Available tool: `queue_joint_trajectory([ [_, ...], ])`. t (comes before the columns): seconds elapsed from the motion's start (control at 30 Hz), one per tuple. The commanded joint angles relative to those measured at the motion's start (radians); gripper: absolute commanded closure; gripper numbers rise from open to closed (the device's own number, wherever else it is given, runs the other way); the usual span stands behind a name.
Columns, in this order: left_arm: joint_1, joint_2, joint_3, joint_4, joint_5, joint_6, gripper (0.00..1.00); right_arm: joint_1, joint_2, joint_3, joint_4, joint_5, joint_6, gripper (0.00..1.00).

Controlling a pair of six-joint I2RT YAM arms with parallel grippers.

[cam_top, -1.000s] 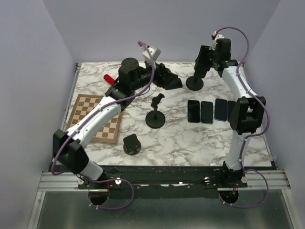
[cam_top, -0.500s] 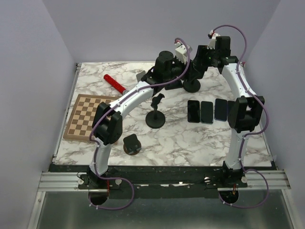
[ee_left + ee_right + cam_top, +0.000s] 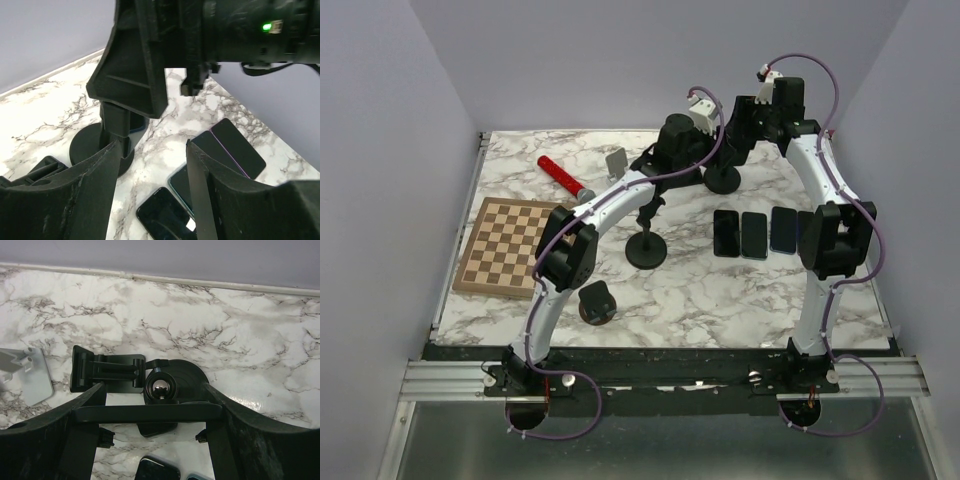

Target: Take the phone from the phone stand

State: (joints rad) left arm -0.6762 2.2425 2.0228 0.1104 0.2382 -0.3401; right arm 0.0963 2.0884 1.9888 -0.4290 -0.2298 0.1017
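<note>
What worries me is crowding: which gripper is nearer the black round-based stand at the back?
Right: the right gripper is directly over the stand; the left gripper hovers beside it.

The fingers [image 3: 40,440] grip a phone [image 3: 150,412] edge-on over the black phone stand [image 3: 187,382].

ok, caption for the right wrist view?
Right gripper holding the phone edge-on over the black phone stand, clamp empty, on the marble table.
</note>
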Motion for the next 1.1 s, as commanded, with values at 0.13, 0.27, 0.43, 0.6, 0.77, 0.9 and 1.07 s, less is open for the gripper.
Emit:
queue_joint_trajectory([
  [0.13, 0.000, 0.113, 0.123, 0.041, -0.090, -0.056, 0.40, 0.006, -0.009, -0.021, -0.020, -0.065, 0.024, 0.99],
  [0.27, 0.003, 0.137, 0.134, 0.052, -0.113, -0.060, 0.42, 0.006, -0.006, -0.013, -0.024, -0.070, 0.021, 0.99],
  [0.43, 0.014, 0.162, 0.151, 0.075, -0.104, -0.082, 0.43, 0.006, -0.004, -0.017, -0.024, -0.080, 0.022, 0.99],
  [0.6, 0.033, 0.225, 0.256, 0.004, -0.094, -0.173, 0.45, 0.006, -0.001, -0.012, -0.030, -0.084, 0.020, 0.99],
  [0.77, 0.038, 0.242, 0.261, 0.038, -0.075, -0.214, 0.46, 0.006, -0.003, -0.010, -0.027, -0.108, 0.025, 0.99],
  [0.9, 0.040, 0.238, 0.249, 0.039, -0.079, -0.233, 0.44, 0.006, 0.000, -0.010, -0.025, -0.120, 0.027, 0.99],
  [1.07, 0.049, 0.265, 0.257, 0.089, -0.052, -0.289, 0.42, 0.007, 0.012, -0.005, -0.030, -0.140, 0.027, 0.99],
])
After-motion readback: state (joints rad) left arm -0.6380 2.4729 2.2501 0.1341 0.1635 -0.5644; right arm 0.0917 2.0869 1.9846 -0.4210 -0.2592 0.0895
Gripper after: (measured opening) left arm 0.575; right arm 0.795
